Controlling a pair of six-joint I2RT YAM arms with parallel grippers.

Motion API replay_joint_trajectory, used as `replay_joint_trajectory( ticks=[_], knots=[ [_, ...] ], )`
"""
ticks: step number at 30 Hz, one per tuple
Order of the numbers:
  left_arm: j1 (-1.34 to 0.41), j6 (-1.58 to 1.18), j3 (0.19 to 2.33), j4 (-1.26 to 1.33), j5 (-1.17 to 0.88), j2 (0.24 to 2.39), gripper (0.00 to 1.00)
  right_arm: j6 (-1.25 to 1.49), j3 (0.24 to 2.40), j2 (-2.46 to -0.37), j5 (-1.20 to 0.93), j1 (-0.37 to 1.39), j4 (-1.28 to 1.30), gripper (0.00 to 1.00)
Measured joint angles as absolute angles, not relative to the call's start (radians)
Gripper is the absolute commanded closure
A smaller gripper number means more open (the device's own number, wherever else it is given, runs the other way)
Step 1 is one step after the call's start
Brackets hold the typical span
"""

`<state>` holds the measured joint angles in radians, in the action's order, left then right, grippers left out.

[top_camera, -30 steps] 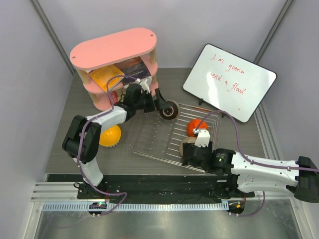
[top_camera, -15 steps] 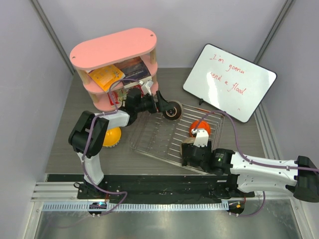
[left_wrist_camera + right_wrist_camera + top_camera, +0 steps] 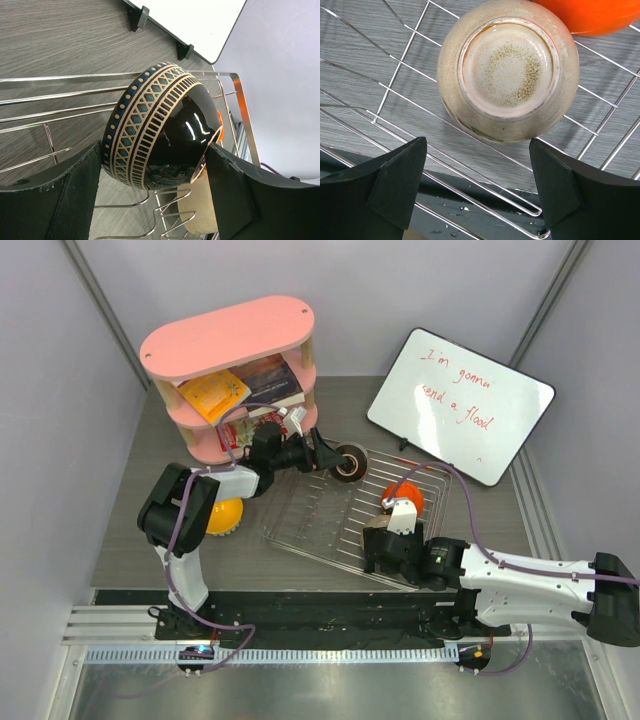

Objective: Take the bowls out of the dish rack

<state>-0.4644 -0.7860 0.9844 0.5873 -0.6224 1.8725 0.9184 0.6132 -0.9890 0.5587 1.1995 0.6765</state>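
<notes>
My left gripper (image 3: 343, 459) is shut on a black bowl (image 3: 351, 461) with a tan and teal patterned band and holds it tilted over the far edge of the silver dish rack (image 3: 310, 512). The left wrist view shows that bowl (image 3: 160, 125) between my fingers (image 3: 75, 200), above the rack's bars (image 3: 50, 78). My right gripper (image 3: 379, 540) is open just above an upturned cream bowl (image 3: 507, 70), which lies on the rack wires (image 3: 400, 62) just ahead of its fingertips. An orange-red bowl (image 3: 404, 497) sits in the rack beyond it. A yellow bowl (image 3: 222, 515) lies on the table left of the rack.
A pink oval shelf (image 3: 230, 340) with books stands at the back left, close behind my left arm. A whiteboard (image 3: 460, 405) leans at the back right, beside the rack's far corner. The table's dark front edge runs just below the rack.
My left gripper has carried the black bowl slightly right along the rack's far edge. My right gripper has stayed still at the cream bowl, partly hidden in the top view.
</notes>
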Motion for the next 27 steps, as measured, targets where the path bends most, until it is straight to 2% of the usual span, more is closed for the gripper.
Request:
replay_joint_trajectory(
  ticks=[3,6,7,14,27],
  knots=[
    [-0.464,-0.789,0.979,0.596,-0.624,1.872,0.59,0.918,0.613,-0.989,0.554,1.197,0.677,0.11],
    [-0.464,-0.803,0.968,0.622,-0.625,1.872,0.78,0.918,0.613,-0.988,0.551,1.196,0.677,0.11],
    [-0.464,-0.805,0.964,0.629,-0.625,1.872,0.99,0.918,0.613,-0.988,0.550,1.196,0.677,0.11],
    [-0.465,-0.808,0.949,0.619,-0.622,1.854,1.00,0.918,0.611,-0.986,0.539,1.193,0.679,0.11],
    [-0.472,-0.773,0.945,0.406,-0.587,1.739,1.00,0.906,0.611,-0.989,0.522,1.182,0.682,0.10]
  ],
)
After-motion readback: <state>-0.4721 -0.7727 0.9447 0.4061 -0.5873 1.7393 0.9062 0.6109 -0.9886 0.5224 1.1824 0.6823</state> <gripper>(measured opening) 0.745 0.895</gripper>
